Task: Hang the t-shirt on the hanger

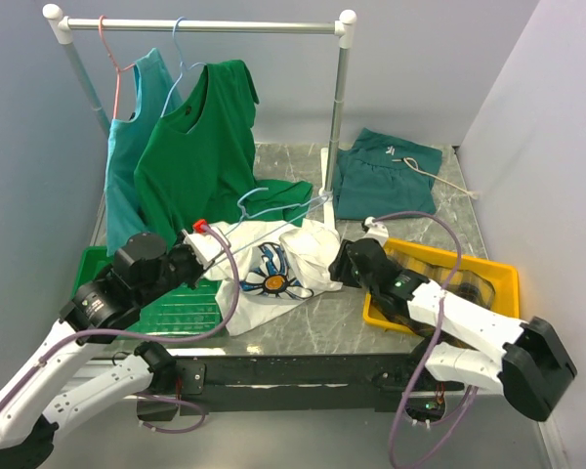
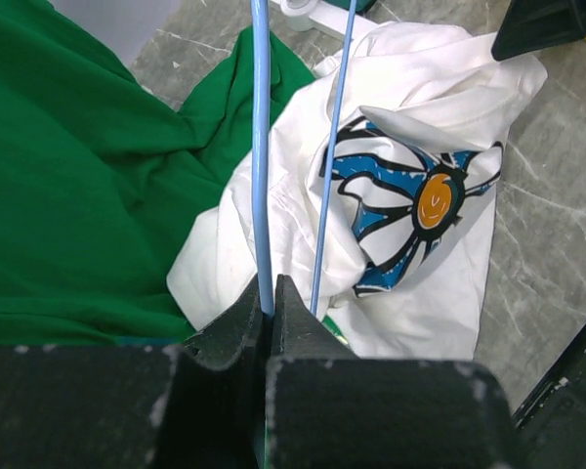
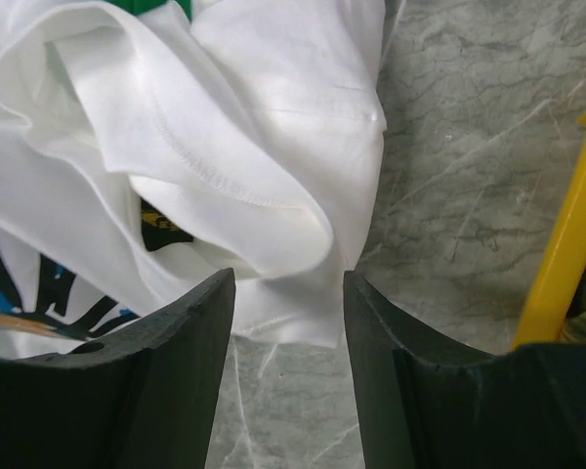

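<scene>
The white t-shirt [image 1: 278, 266] with a blue and yellow flower print lies crumpled on the marble table's middle. It shows in the left wrist view [image 2: 410, 225] and in the right wrist view [image 3: 205, 137]. The light-blue wire hanger [image 1: 273, 206] lies across the shirt's far edge. My left gripper [image 1: 207, 246] is shut on one hanger wire [image 2: 262, 147]; the second wire runs just right of the jaws. My right gripper [image 1: 340, 262] is open at the shirt's right edge, and a folded hem [image 3: 273, 210] lies just ahead of its fingertips [image 3: 210, 303].
A dark green shirt [image 1: 200, 147] on a blue hanger and a teal shirt [image 1: 127, 147] on a pink hanger hang from the white rail [image 1: 200, 24]. A rail post [image 1: 334, 127] stands behind the t-shirt. A green tray [image 1: 181, 308] is left, a yellow tray [image 1: 503, 278] right, folded teal clothes [image 1: 386, 181] far right.
</scene>
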Controlling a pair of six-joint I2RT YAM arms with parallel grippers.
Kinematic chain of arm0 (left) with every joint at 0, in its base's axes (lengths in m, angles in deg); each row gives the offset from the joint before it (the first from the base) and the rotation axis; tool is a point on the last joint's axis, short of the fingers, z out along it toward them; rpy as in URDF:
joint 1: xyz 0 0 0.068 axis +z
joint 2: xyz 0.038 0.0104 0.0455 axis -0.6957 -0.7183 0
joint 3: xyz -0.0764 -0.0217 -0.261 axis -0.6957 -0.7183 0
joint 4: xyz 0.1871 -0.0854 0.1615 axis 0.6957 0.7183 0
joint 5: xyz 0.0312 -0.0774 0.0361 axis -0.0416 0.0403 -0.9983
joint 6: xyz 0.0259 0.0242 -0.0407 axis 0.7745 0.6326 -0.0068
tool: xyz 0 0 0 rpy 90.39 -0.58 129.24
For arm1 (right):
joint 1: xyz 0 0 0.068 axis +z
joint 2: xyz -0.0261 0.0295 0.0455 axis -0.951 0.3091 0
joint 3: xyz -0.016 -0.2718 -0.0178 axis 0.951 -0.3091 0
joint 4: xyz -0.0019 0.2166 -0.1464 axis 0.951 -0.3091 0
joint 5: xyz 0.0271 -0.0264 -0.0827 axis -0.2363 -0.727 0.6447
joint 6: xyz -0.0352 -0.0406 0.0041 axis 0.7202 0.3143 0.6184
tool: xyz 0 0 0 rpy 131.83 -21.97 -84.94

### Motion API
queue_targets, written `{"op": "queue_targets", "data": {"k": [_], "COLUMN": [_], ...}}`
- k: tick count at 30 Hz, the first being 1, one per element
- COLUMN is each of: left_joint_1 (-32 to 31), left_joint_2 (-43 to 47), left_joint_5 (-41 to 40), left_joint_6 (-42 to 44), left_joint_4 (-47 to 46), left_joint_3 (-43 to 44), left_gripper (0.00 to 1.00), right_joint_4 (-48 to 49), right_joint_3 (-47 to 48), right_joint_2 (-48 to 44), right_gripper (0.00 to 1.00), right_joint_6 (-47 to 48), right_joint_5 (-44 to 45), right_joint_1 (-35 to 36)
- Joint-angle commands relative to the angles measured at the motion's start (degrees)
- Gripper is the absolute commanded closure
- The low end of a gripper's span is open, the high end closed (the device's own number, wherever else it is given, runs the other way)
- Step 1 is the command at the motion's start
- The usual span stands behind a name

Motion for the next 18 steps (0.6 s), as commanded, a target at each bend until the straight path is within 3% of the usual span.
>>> {"op": "queue_targets", "data": {"k": [1,5,15,18], "left_joint_1": [-0.32,-1.46,-3.74,-4.36], "left_joint_2": [-0.63,-1.16,-5.64,-6.17], "left_joint_5": [1.48,-0.09,-1.86,-1.87], "left_joint_6": [3.47,4.7,4.88,4.88], "left_joint_4": [1.16,1.07,1.6,2.39], "left_joint_3": [-0.04,-2.5,-2.59,-2.33], "left_gripper": [0.99,0.99,0.99,0.99], "right_joint_4": [0.9,1.95,2.92,2.57], "right_joint_3": [2.95,1.9,3.13,3.13], "right_joint_2": [2.6,1.81,3.39,2.51], "right_gripper": [0.45,0.49,0.92,0.97], "right_joint_6": [-0.92,-1.36,-1.18,-1.27], "right_joint_5": [1.43,2.14,1.43,2.39], "right_joint_1": [-0.34,-0.34,-0.34,-0.43]}}
